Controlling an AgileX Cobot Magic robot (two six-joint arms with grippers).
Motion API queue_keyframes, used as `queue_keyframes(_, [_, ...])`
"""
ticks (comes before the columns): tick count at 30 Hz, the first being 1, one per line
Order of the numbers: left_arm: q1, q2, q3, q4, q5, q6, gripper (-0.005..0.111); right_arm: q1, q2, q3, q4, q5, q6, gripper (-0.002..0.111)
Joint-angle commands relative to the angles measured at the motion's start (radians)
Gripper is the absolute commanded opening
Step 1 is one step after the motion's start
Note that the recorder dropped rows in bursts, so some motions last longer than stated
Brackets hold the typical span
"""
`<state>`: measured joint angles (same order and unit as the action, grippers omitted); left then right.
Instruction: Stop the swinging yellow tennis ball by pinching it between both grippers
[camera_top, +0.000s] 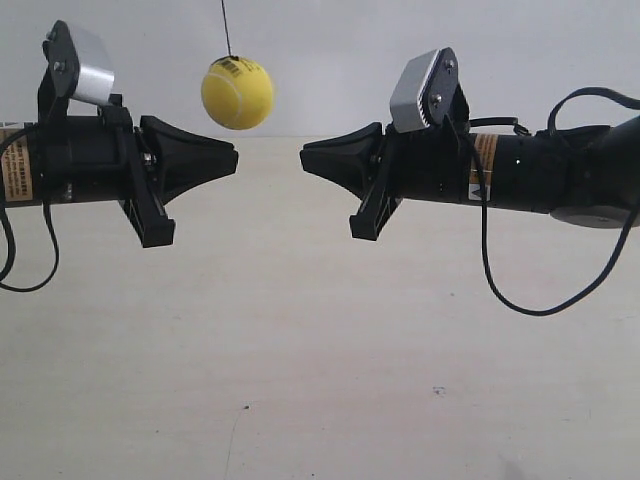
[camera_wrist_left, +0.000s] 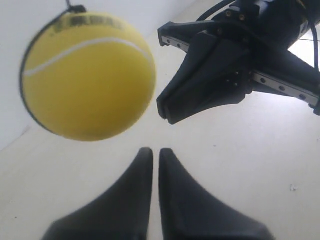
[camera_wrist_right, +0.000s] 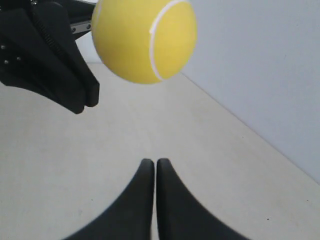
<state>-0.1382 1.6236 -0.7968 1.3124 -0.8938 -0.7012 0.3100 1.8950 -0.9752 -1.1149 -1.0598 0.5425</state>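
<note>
The yellow tennis ball (camera_top: 237, 93) hangs in the air on a thin dark string (camera_top: 226, 28), above the tabletop (camera_top: 320, 400) and in front of a pale wall (camera_top: 330, 40). It sits higher than the two gripper tips, above the gap between them and nearer the gripper at the exterior view's left (camera_top: 232, 157). Neither tip touches it.

Markings on the ball:
- A dark printed label (camera_top: 232, 66) sits near its top. The characters are too small to read.
- In the left wrist view the same print (camera_wrist_left: 87, 21) appears as a blurred dark band and cannot be read.
- A white curved seam (camera_wrist_left: 80, 47) crosses the felt.

The gripper at the exterior view's left and the gripper at the exterior view's right (camera_top: 305, 157) point at each other, level, with open space between the tips. Each arm carries a silver-grey camera box (camera_top: 85, 62) and an orange-tan sticker (camera_top: 486, 160). The sticker text is not legible. A black cable (camera_top: 520, 295) loops down from the arm at the exterior view's right.

Jaw state:
- Left gripper (camera_wrist_left: 152, 152): jaws together with only a narrow slit between them, holding nothing.
- Right gripper (camera_wrist_right: 151, 162): jaws together in the same way, holding nothing.

In the right wrist view the ball (camera_wrist_right: 144, 39) hangs just beside the opposing tip, apart from it.
</note>
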Motion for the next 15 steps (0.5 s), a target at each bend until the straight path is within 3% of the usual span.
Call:
queue_keyframes(1, [-0.003, -0.007, -0.004, -0.015, -0.007, 0.0, 0.005, 0.0, 0.001, -0.004, 0.012, -0.012, 0.0, 0.0])
queue_keyframes(15, [-0.003, -0.007, -0.004, -0.015, 0.079, -0.016, 0.005, 0.0, 0.001, -0.004, 0.019, -0.012, -0.002, 0.0])
